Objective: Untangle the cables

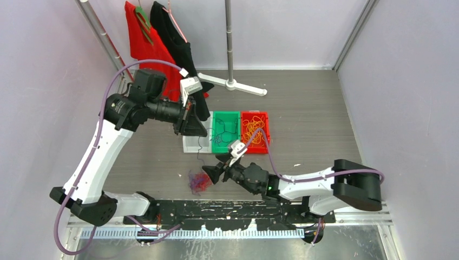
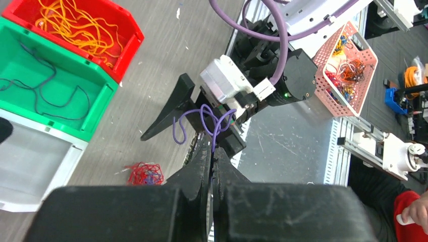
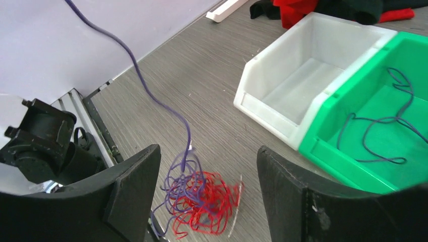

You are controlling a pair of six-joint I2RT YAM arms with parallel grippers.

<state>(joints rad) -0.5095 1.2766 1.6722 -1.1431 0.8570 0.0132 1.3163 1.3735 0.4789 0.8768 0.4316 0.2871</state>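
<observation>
A small wad of tangled cables (image 3: 207, 201), red loops mixed with purple, lies on the grey table (image 1: 303, 108) in front of the arms' bases. One purple cable strand (image 3: 136, 70) hangs slack, its lower end in loose loops. My left gripper (image 2: 212, 147) is shut on that purple cable (image 2: 202, 118), held high above the bins (image 1: 190, 125). My right gripper (image 3: 208, 151) stands open just over the wad, one finger on each side and apart from it. In the top view the right gripper (image 1: 212, 173) sits immediately right of the wad (image 1: 199, 182).
Three bins stand in a row: a white bin (image 3: 282, 96), a green bin (image 3: 348, 151) holding a loose purple cable (image 3: 383, 121), and a red bin (image 2: 128, 38) holding orange cables (image 2: 75, 25). A garment stand (image 1: 231, 81) with red and black clothes is behind. A pink basket (image 2: 328, 55) sits off the table.
</observation>
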